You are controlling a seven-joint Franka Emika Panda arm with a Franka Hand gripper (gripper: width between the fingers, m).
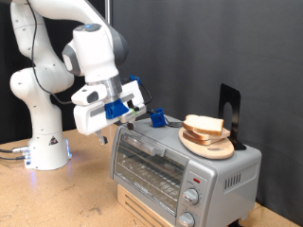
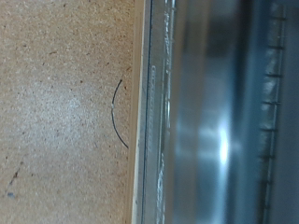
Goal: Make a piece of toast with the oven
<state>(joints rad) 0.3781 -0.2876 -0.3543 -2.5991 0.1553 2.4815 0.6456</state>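
The toast (image 1: 203, 125) lies on a round wooden plate (image 1: 210, 144), and this plate stands on top of the oven (image 1: 180, 165), toward the exterior view's right. The oven sits on a wooden block on the tabletop (image 1: 57, 200), and its glass door is closed. The gripper (image 1: 140, 114) hangs just above the oven's top edge at the exterior view's left, well apart from the toast. Its fingers are dark grey, and they are apart. The wrist view shows only the speckled tabletop (image 2: 56, 112) beside the blurred metal edge of the oven (image 2: 201, 112); no fingers appear there.
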